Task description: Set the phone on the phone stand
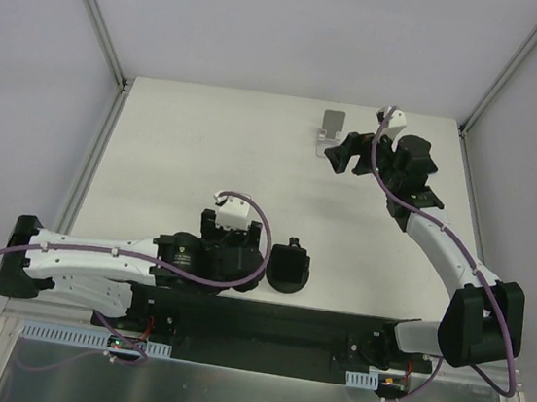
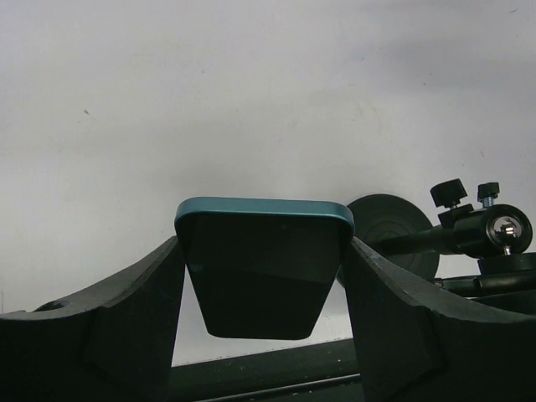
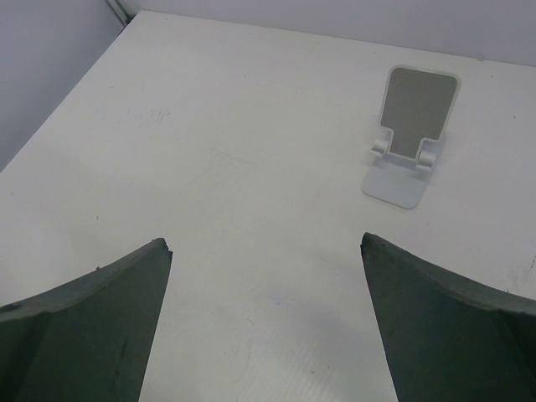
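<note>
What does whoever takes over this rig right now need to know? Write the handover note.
Left gripper: shut on the phone, which is clamped by its side edges between both fingers, close to the near edge of the table.
Right gripper: open and empty, hovering beside the phone stand.
Phone stand: upright at the far side of the table, right of middle, with nothing on it.
Done: the phone is grasped.
Left: carry the phone across to the stand, seat it on the ledge, then release.
</note>
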Action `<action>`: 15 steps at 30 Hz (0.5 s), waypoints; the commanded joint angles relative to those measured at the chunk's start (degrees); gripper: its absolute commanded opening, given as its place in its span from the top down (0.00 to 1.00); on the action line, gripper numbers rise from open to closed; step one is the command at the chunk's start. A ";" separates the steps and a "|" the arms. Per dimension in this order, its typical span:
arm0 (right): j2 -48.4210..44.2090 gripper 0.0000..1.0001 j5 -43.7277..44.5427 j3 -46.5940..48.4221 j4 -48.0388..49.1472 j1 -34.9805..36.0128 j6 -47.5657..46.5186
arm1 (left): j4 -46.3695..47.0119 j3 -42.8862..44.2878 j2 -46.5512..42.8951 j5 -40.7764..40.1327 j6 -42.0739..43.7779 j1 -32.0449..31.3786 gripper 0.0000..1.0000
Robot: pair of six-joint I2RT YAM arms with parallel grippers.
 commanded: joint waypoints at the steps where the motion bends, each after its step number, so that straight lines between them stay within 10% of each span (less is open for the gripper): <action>1: -2.52 0.02 0.23 -0.33 4.26 0.36 1.30 | -1.35 4.17 2.60 -9.09 -3.25 -2.15 1.00; 15: -1.82 0.02 0.59 -0.33 4.70 0.71 1.48 | -3.02 3.29 9.81 -15.78 -13.00 -5.76 1.00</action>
